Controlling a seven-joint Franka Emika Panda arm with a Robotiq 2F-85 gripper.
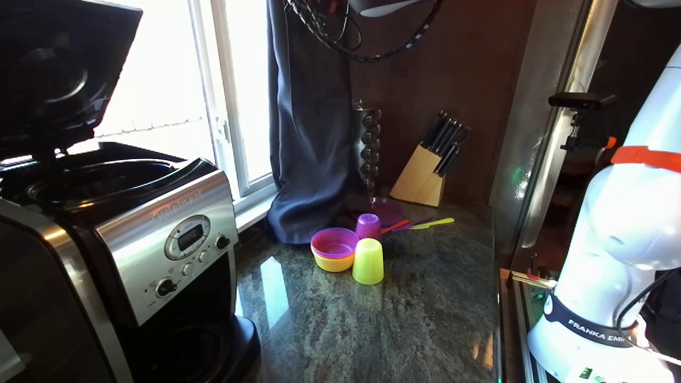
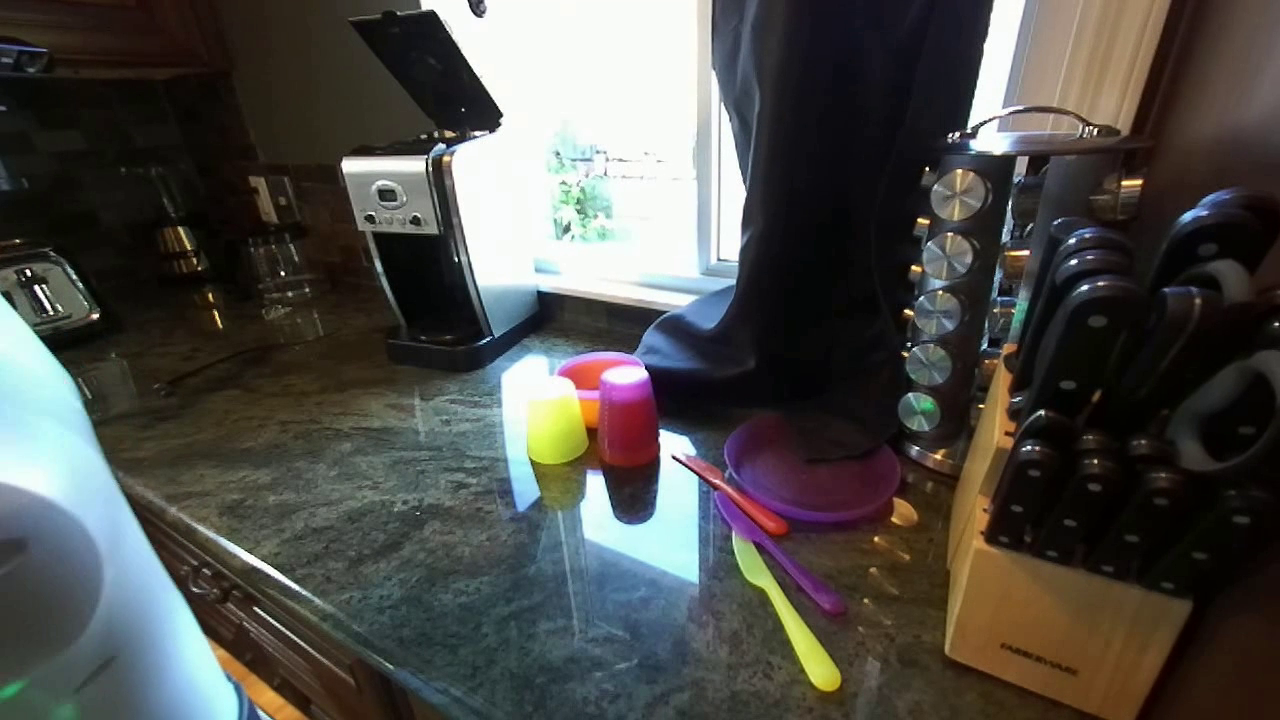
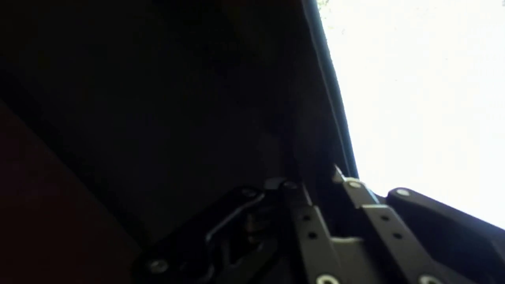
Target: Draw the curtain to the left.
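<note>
Beside the window [image 1: 170,69], the curtain [image 1: 314,122] hangs in dark folds, its lower end heaped on the counter [image 1: 425,319] in both exterior views. Stacked bowls [image 1: 334,255] sit by the hem, and near them a yellow cup [image 1: 368,261] and a purple cup [image 1: 368,226], both upside down. On the curtain's other side stand the spice rack [image 2: 945,300] and the knife block [image 2: 1065,625], with a purple plate [image 2: 810,482] and three bright knives [image 2: 785,562] lying nearby. Seen from the wrist, the gripper [image 3: 318,180] has its fingers slightly apart close to the curtain's edge; whether fabric is pinched between them, I cannot tell.
</note>
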